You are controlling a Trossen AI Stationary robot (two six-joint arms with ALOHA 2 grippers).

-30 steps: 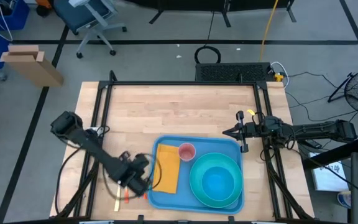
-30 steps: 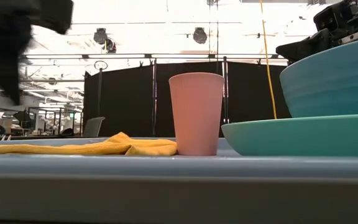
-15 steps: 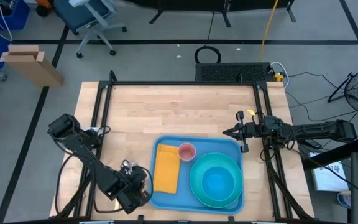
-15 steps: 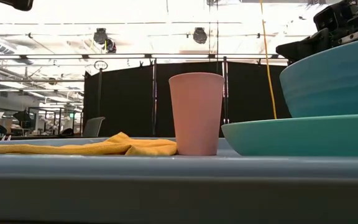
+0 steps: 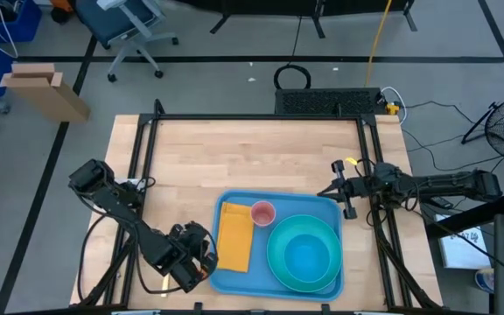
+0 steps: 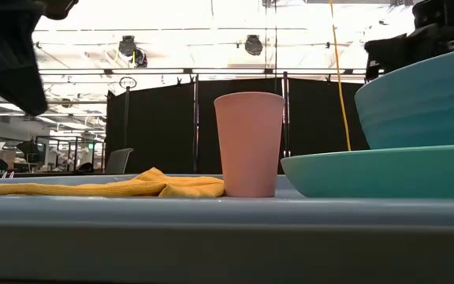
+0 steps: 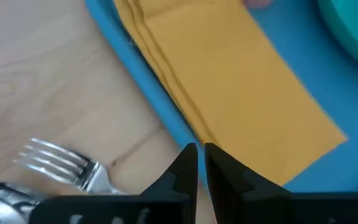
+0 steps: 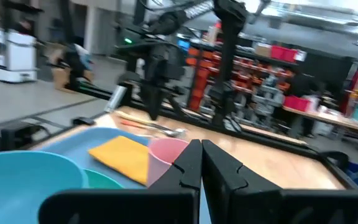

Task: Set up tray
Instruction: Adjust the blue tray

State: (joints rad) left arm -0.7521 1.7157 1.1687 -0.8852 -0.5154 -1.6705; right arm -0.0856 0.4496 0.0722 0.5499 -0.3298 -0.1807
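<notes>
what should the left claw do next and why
Probably open and drop onto the fork. The left claw hangs shut over the tray rim by the yellow napkin, while the fork lies outside on the wood, not yet on the tray.

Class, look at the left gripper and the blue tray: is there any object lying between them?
Nothing visible does. The left gripper, fingers shut, hangs right at the tray's near rim, beside the yellow napkin. The fork lies on the wood off to one side, not between them.
</notes>
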